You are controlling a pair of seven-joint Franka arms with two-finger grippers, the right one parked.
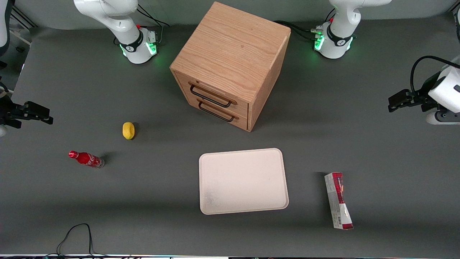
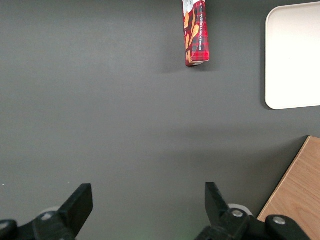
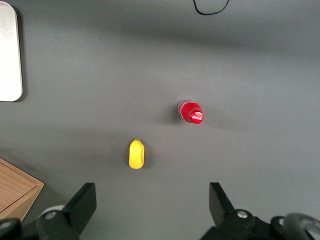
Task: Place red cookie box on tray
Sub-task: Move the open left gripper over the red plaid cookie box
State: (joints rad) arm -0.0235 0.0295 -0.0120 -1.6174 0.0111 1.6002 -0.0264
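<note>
The red cookie box point(image 1: 338, 200) lies flat on the dark table beside the tray point(image 1: 243, 181), toward the working arm's end and near the front camera. The pale cream tray has nothing on it. My left gripper point(image 1: 392, 102) hovers at the working arm's end of the table, farther from the front camera than the box and well apart from it. In the left wrist view the gripper point(image 2: 148, 192) is open over bare table with nothing between its fingers. That view also shows one end of the red cookie box point(image 2: 196, 32) and a corner of the tray point(image 2: 292, 55).
A wooden drawer cabinet point(image 1: 230, 61) with two black handles stands farther from the front camera than the tray; its corner point(image 2: 297, 190) shows in the left wrist view. A yellow lemon point(image 1: 128, 130) and a small red cola bottle point(image 1: 86, 159) sit toward the parked arm's end.
</note>
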